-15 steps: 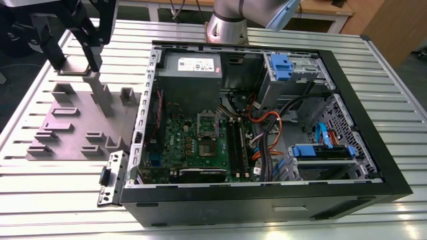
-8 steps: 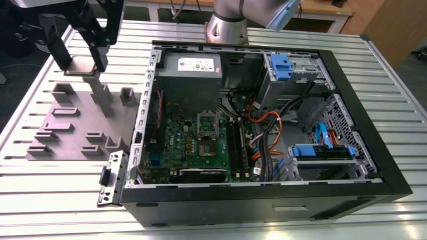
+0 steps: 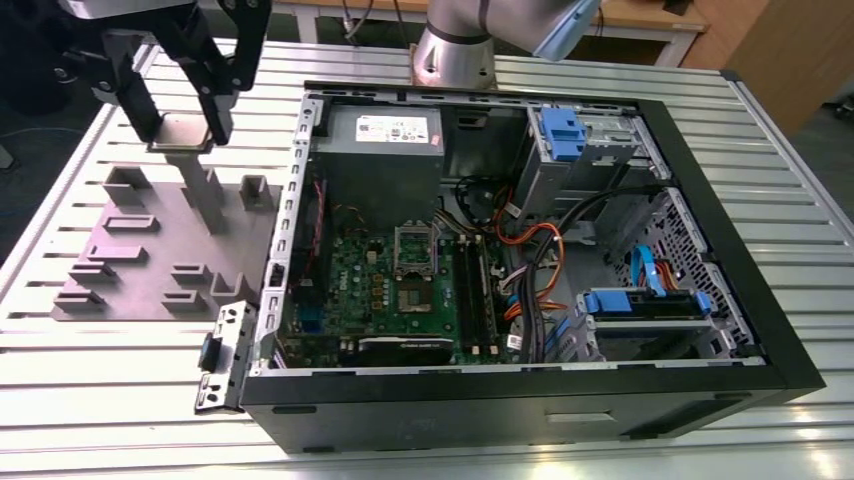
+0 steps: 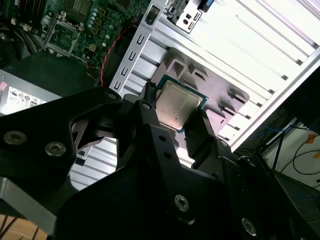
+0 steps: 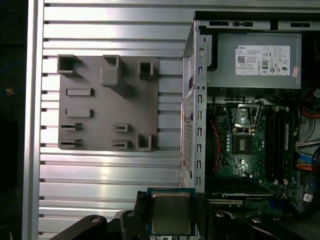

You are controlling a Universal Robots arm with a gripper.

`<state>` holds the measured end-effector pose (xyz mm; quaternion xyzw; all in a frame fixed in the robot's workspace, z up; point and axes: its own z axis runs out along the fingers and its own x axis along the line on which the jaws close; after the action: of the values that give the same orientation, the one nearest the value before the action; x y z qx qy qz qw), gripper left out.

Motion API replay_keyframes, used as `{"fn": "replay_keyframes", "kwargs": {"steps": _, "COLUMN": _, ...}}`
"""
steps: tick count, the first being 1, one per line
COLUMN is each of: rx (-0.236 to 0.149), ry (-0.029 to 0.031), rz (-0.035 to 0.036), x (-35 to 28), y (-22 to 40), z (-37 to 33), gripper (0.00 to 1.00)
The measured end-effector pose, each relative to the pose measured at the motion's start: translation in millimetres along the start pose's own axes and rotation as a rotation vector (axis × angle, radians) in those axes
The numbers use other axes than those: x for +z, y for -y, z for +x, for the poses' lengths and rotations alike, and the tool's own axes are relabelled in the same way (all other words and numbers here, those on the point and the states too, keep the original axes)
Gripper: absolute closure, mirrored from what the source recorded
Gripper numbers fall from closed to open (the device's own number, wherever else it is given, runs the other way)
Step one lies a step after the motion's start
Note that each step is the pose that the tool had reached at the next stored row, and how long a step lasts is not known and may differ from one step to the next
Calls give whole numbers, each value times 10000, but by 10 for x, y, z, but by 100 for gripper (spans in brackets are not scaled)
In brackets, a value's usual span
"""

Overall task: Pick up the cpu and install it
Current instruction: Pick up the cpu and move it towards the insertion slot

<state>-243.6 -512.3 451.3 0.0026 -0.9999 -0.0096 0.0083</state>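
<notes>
While it hangs above the grey fixture [image 3: 134, 282], the end effector [image 3: 182, 130] grips the cpu [image 5: 171, 212].

cpu [image 4: 176, 106] side edges hidden by hand [image 4: 175, 108], arm [image 3: 461, 40] cropped at edge

three camera viewpoints
exterior view looks down at the computer case [image 3: 467, 412] and fixture plate [image 3: 134, 292]; both wrist views, close behind the gripper [image 5: 171, 220], share them.

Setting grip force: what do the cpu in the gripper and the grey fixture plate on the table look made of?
The cpu: apparently a metal lid, silver-grey with a soft sheen, on a thin blue-green board edge. The fixture plate: probably plastic, uniform matte grey with no glint.
</notes>
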Motion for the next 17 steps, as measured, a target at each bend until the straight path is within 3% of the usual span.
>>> {"fn": "replay_keyframes", "kwargs": {"steps": 5, "rx": 0, "ry": 0, "rz": 0, "x": 10, "y": 7, "z": -29, "gripper": 53}}
{"fn": "replay_keyframes", "kwargs": {"steps": 10, "rx": 4, "ry": 1, "rz": -1, "x": 42, "y": 75, "z": -59, "gripper": 53}}
{"fn": "replay_keyframes", "kwargs": {"steps": 17, "rx": 10, "ry": 1, "rz": 0, "x": 78, "y": 94, "z": -235, "gripper": 53}}
